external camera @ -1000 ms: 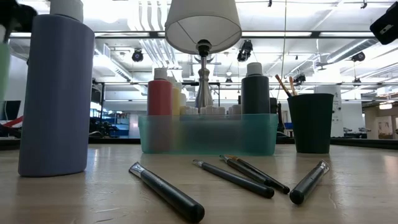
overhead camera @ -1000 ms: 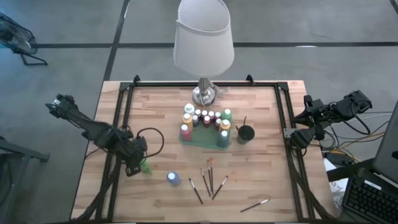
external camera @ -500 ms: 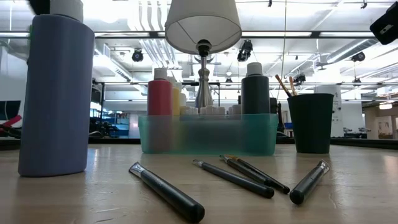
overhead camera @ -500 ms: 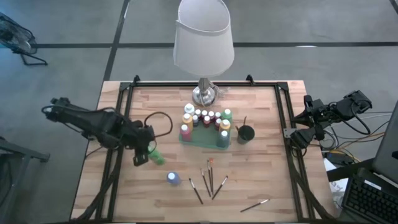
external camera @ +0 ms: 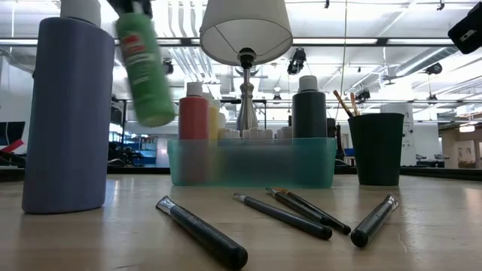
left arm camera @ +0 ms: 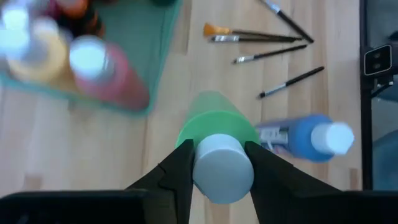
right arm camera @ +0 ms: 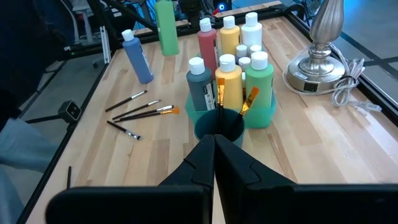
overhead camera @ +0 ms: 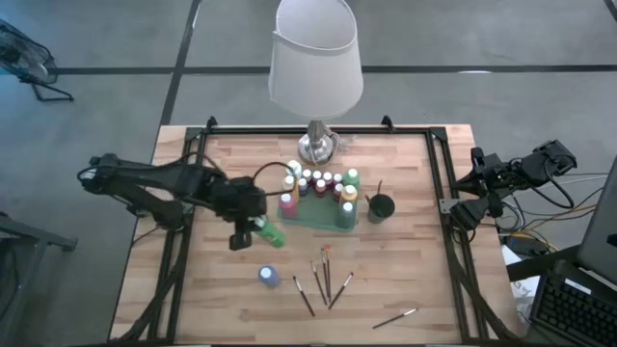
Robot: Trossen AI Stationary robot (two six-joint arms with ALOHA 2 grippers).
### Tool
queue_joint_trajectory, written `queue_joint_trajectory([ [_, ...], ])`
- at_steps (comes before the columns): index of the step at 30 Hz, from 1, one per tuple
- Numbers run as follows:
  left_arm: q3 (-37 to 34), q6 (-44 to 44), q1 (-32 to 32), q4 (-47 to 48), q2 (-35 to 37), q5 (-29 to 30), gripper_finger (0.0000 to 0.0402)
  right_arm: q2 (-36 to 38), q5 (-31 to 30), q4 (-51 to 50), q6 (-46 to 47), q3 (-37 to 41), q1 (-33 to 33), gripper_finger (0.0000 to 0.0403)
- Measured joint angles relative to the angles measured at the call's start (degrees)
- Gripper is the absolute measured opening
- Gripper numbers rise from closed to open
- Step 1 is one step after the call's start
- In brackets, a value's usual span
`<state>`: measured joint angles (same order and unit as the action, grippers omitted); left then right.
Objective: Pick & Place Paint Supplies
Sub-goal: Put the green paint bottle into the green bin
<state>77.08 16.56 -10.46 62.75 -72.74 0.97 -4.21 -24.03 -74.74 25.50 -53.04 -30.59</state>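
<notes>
Surface (overhead camera: 405, 193): pale wood-plank top in a black frame, on a grey floor crossed by dark lines. Beyond it, in the low view, a large hall with ceiling lights and pipework.

Left tool (overhead camera: 247, 232): held above the surface, clamped by both fingers on the white cap of a green paint bottle (overhead camera: 269, 234). The bottle hangs tilted in the air, clear of the wood.

Just past the left tool: a teal tray (overhead camera: 313, 217) packed with upright white-capped bottles (overhead camera: 326, 183) in red, yellow, green, maroon and a dark shade. Behind the tray stands a lamp (overhead camera: 316, 67) with a white shade and silver base.

Below and beside the left tool: a blue paint bottle (overhead camera: 269, 277), standing alone on bare wood.

Further out from it: four paintbrushes (overhead camera: 325, 278) lying loose in a fan, and a fifth brush (overhead camera: 394, 317) apart, near the surface's near edge.

Black cup (overhead camera: 382, 206): just beside the tray's far side from the left tool, holding orange-tipped brushes.

Right tool (right arm camera: 214, 155): fingers pressed together, empty, parked off the surface's right edge by the frame.

Open room: bare wood along the left and right sides and the near corners.

Hard to make out: the tray's contents blur in the left wrist view; labels on the bottles are unreadable; the lamp's neck hides part of the back rail in the high view.
</notes>
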Motion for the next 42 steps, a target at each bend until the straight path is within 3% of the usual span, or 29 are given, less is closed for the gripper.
queue_joint_trajectory([
  [13,30.4,-20.3,4.7,8.9,-22.0,0.3,0.0124,0.0,0.0,0.0,0.0,0.0,0.0,0.0008],
  [20,41.4,-27.4,7.4,16.0,-31.0,4.1,0.0124,0.0,0.0,0.0,0.0,0.0,0.0,0.0008],
  [26,45.3,-30.4,10.7,18.4,-35.4,5.3,0.0127,0.0,0.0,0.0,0.0,0.0,0.0,0.0008],
  [42,45.4,-33.3,16.0,18.1,-41.7,5.1,0.0124,0.0,0.0,0.0,0.0,0.0,0.0,0.0008],
])
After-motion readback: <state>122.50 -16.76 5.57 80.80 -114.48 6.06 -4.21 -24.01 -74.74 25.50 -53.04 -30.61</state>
